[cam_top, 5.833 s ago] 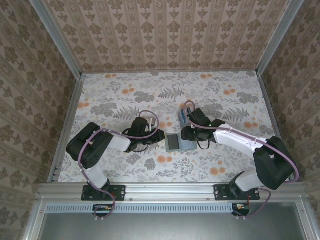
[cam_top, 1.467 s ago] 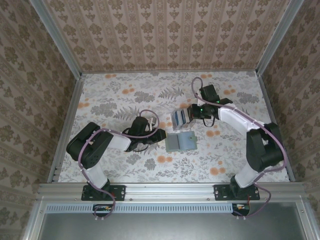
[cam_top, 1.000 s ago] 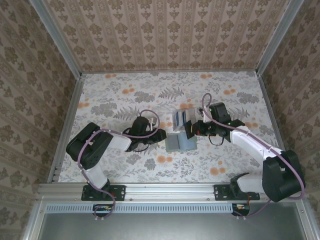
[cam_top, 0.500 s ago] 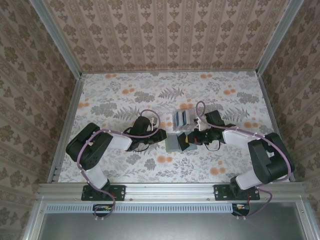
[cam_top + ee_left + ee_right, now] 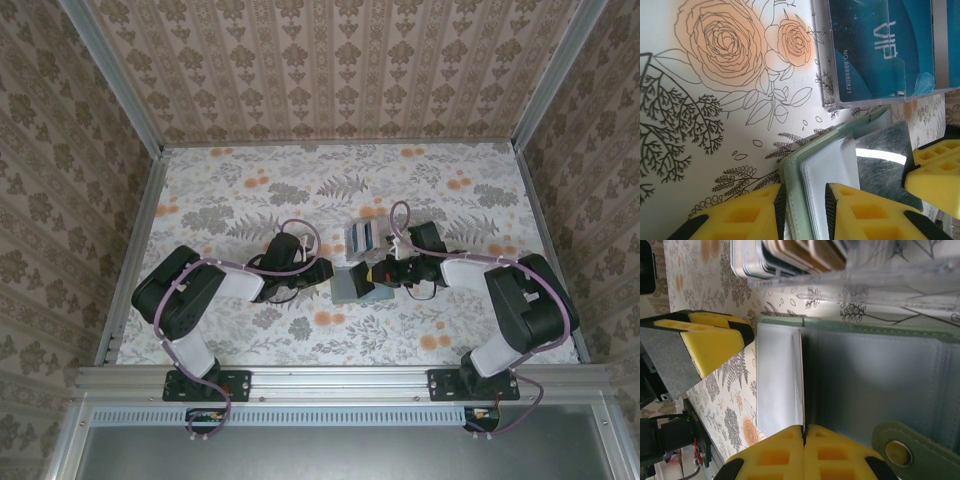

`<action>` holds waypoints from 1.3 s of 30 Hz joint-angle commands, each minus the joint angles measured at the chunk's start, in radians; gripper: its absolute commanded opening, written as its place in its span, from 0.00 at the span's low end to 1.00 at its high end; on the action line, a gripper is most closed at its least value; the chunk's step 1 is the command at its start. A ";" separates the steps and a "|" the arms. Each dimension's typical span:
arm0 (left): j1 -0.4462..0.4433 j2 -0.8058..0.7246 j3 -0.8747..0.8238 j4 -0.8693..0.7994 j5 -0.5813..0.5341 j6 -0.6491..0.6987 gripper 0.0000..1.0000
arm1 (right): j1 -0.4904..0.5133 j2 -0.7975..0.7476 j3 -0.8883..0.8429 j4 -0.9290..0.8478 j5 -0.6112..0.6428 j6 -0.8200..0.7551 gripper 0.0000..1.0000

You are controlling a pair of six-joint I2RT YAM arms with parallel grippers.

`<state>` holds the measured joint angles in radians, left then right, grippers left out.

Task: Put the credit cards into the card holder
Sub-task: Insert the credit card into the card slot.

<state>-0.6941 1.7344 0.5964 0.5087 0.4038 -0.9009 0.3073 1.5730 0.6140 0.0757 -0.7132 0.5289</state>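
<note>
Right gripper (image 5: 804,432), jaws pinching a credit card (image 5: 801,385) edge-on, seems mid-insertion into the open green card holder (image 5: 875,380) at frame centre; left gripper (image 5: 804,192) stands part open at its edge; more credit cards (image 5: 790,255) wait along the top

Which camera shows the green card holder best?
Right wrist: the card holder lies open, close up, sleeves and snap visible. Left wrist catches a corner; the top camera a small grey-green patch.

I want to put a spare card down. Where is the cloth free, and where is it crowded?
Free: the far cloth toward the back wall, and the near strip before the arm bases. Crowded: the middle, where both grippers meet at the open wallet beside the clear card rack.
</note>
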 commanded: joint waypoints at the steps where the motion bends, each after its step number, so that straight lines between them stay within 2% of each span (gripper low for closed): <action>1: -0.003 0.096 -0.067 -0.248 -0.089 0.031 0.30 | 0.004 0.029 -0.038 0.047 -0.023 0.064 0.00; 14: -0.004 0.103 -0.064 -0.245 -0.086 0.028 0.28 | 0.077 0.000 -0.096 0.134 0.059 0.174 0.05; 22: -0.003 0.101 -0.067 -0.239 -0.083 0.029 0.20 | 0.153 -0.067 -0.106 0.133 0.178 0.250 0.12; 29: -0.003 0.104 -0.066 -0.236 -0.077 0.031 0.16 | 0.173 -0.171 -0.114 0.030 0.326 0.254 0.15; 32: -0.004 0.094 -0.067 -0.246 -0.086 0.031 0.15 | 0.173 -0.213 -0.133 0.015 0.359 0.259 0.13; 35: -0.002 0.109 -0.065 -0.232 -0.073 0.030 0.14 | 0.173 -0.210 -0.144 0.028 0.356 0.272 0.06; 39: -0.005 0.103 -0.064 -0.242 -0.080 0.030 0.15 | 0.179 -0.176 -0.176 0.117 0.336 0.337 0.00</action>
<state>-0.6922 1.7416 0.5915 0.5049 0.3847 -0.8970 0.4767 1.3758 0.4667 0.1619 -0.3954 0.8127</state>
